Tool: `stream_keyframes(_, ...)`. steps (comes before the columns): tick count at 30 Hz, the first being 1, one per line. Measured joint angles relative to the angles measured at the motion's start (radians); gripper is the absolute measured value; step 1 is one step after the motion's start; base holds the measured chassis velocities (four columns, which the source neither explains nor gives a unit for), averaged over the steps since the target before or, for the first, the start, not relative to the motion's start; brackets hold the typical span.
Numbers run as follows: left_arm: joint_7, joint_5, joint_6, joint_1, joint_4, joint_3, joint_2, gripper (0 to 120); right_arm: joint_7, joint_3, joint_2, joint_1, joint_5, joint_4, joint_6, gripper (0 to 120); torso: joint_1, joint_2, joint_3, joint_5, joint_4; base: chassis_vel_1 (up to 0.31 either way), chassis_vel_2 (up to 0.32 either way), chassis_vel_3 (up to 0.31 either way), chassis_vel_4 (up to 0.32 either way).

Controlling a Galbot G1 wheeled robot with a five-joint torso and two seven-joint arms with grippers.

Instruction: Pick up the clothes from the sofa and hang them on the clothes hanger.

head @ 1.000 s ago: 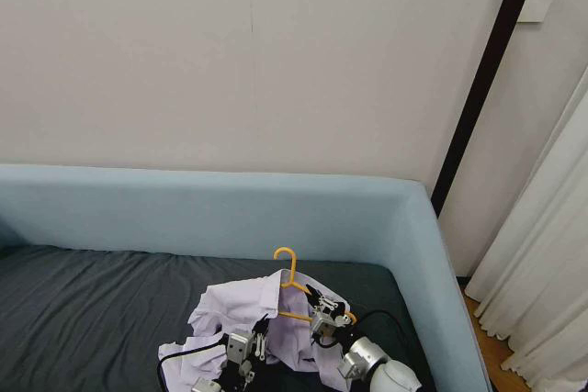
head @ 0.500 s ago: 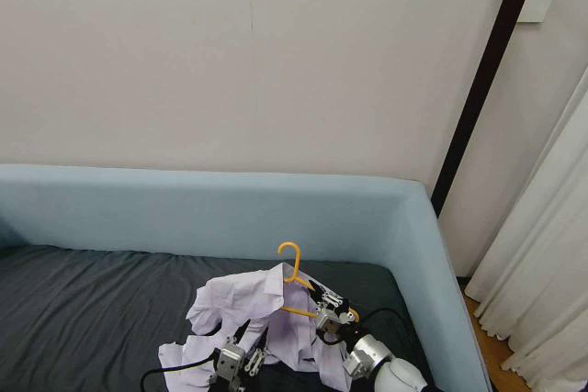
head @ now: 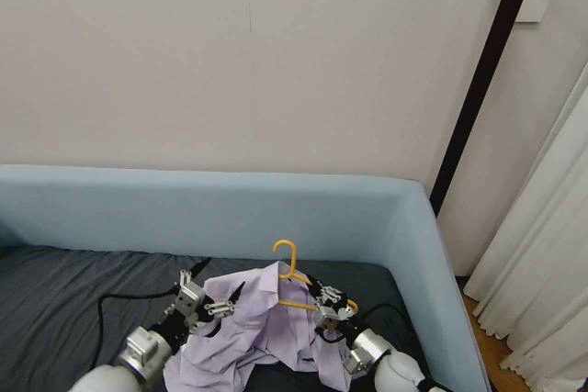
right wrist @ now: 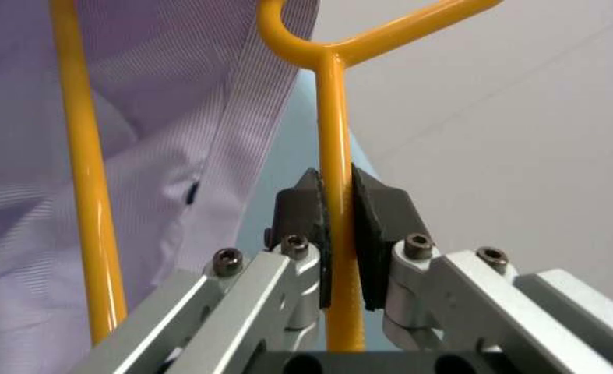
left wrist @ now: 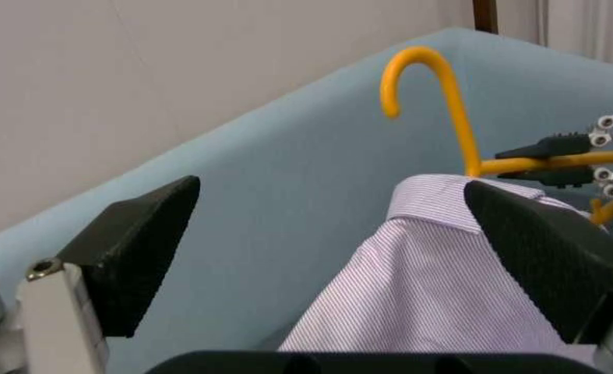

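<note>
A lavender striped shirt [head: 266, 332] lies draped over a yellow hanger [head: 288, 262] on the dark sofa seat [head: 73, 309]. My right gripper [head: 329, 306] is shut on the hanger's arm just right of the hook. In the right wrist view its pads [right wrist: 374, 210] clamp the yellow bar [right wrist: 334, 156], with the shirt [right wrist: 150, 117] beside it. My left gripper [head: 211, 305] stands open at the shirt's left shoulder. In the left wrist view its fingers [left wrist: 140, 234] are spread wide and hold nothing, facing the collar [left wrist: 452, 257] and the hook [left wrist: 431, 86].
The sofa's light-blue backrest [head: 230, 213] and right armrest [head: 441, 309] enclose the seat. A plain wall rises behind. A black vertical frame [head: 482, 80] and white curtains [head: 542, 282] stand to the right. Black cables [head: 119, 300] trail over the seat.
My left arm has swung from in front of the shirt to its left shoulder. The shirt now hangs on only the left arm of the hanger, which the right gripper still holds.
</note>
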Motion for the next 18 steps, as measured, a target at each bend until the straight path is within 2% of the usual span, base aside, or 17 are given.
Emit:
stream_keyframes(2,0.04,-0.03,-0.013,-0.037,0.025,0.011,0.021,100,0.003,-0.009,0.005,0.016,0.001,-0.004,0.002,6,0.0,0.0,0.0,-0.0001,-0.0001,0.0,0.0,0.0,0.0)
stream_keyframes(6,0.21,-0.147,-0.056,-0.162,0.114,0.045,0.083,100,0.017,-0.025,0.017,0.047,0.01,-0.016,0.004,6,0.0,0.0,0.0,0.0001,-0.0008,0.0,0.0,0.0,0.0)
stream_keyframes(7,0.21,-0.147,-0.056,-0.162,0.114,0.045,0.083,100,0.017,-0.025,0.017,0.047,0.01,-0.016,0.004,6,0.0,0.0,0.0,0.0001,-0.0008,0.0,0.0,0.0,0.0)
stream_keyframes(10,0.391,-0.237,-0.065,-0.218,0.169,0.061,0.118,100,0.018,-0.01,0.019,0.038,0.0,-0.017,0.012,6,0.0,0.0,0.0,0.0,-0.0006,0.0,0.0,0.0,0.0)
stream_keyframes(11,0.391,-0.237,-0.065,-0.218,0.169,0.061,0.118,100,0.018,-0.01,0.019,0.038,0.0,-0.017,0.012,6,0.0,0.0,0.0,0.0,-0.0006,0.0,0.0,0.0,0.0)
stream_keyframes(13,0.523,-0.274,-0.066,-0.276,0.228,0.1,0.131,100,0.018,0.006,0.015,0.018,-0.017,-0.009,0.02,6,0.0,0.0,0.0,0.0005,-0.0007,0.0,0.0,0.0,0.0)
stream_keyframes(15,0.562,-0.277,-0.065,-0.299,0.253,0.117,0.13,100,0.018,0.01,0.011,0.011,-0.021,-0.003,0.022,6,0.0,0.0,0.0,0.0002,-0.0006,0.0,0.0,0.0,0.0)
stream_keyframes(18,0.67,-0.279,-0.047,-0.416,0.337,0.201,0.101,100,0.016,0.024,-0.004,-0.005,-0.033,0.013,0.03,6,0.0,0.0,0.0,0.0004,-0.0005,0.0,0.0,0.0,0.0)
